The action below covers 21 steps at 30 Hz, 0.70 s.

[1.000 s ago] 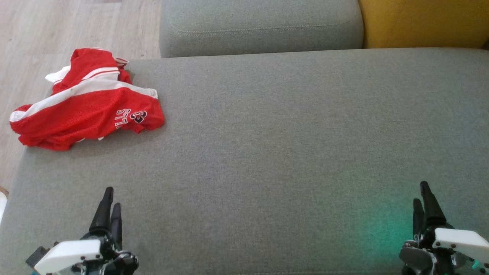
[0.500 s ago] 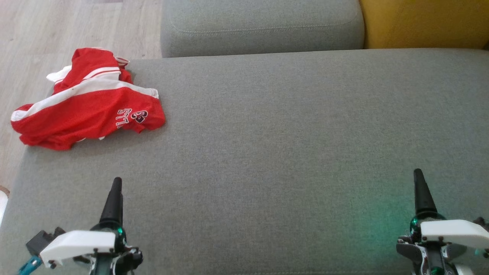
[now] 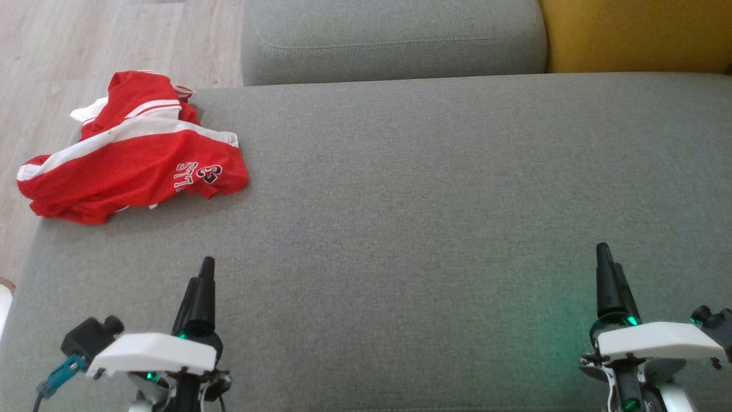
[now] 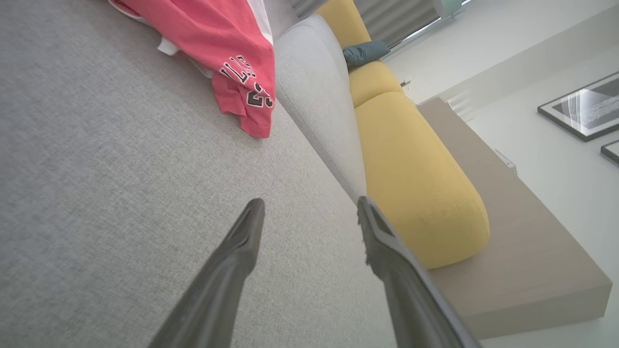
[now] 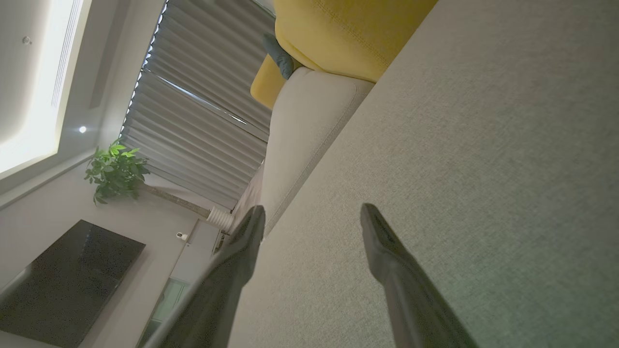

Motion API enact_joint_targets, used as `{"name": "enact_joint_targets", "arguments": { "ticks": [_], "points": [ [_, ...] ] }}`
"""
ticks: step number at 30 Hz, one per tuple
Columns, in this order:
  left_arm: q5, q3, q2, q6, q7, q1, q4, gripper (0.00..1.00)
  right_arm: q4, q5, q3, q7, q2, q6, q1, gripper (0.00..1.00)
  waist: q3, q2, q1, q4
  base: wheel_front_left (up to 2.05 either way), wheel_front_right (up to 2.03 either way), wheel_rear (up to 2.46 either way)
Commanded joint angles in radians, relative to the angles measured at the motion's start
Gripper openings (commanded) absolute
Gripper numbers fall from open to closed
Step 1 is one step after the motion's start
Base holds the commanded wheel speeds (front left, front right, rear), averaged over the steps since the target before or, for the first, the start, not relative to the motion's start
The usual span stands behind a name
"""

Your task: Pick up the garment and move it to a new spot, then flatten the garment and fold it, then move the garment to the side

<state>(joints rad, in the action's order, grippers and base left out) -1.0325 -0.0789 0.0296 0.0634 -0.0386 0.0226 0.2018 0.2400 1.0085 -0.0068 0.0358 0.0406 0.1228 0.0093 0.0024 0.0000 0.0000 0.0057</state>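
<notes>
The garment point(image 3: 128, 154) is a red sports jersey with white stripes and dark lettering, lying crumpled at the far left corner of the grey sofa seat point(image 3: 400, 200), partly over its edge. In the left wrist view the garment point(image 4: 217, 53) lies ahead of my open fingers, well apart from them. My left gripper point(image 3: 201, 277) hovers near the front left of the seat, open and empty. My right gripper point(image 3: 607, 266) hovers at the front right, open, with nothing between its fingers point(image 5: 387, 251).
A grey back cushion point(image 3: 389, 40) and a yellow cushion point(image 3: 635, 34) line the far side of the seat. Wooden floor point(image 3: 68, 51) lies beyond the seat's left edge. A wooden ledge point(image 4: 508, 232) and a wall stand behind the sofa.
Both grippers have advanced over the seat and moved inward, toward the middle. The garment has not moved.
</notes>
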Motion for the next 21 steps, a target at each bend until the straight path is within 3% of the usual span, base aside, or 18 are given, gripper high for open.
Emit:
{"name": "enact_joint_targets", "arguments": {
  "ticks": [1,21],
  "points": [
    [0.034,0.006,0.012,-0.003,-0.013,-0.041,-0.041,1.0,-0.039,-0.034,0.017,0.014,0.005,0.003,-0.047,1.0,0.0,0.0,0.0,0.0,0.0,0.0,0.0],
    [0.331,-0.04,0.014,-0.022,-0.071,-0.031,-0.059,1.0,-0.051,-0.309,0.071,0.073,0.007,0.005,-0.052,1.0,-0.001,0.0,0.0,0.004,0.0,0.0,0.0]
  ]
}}
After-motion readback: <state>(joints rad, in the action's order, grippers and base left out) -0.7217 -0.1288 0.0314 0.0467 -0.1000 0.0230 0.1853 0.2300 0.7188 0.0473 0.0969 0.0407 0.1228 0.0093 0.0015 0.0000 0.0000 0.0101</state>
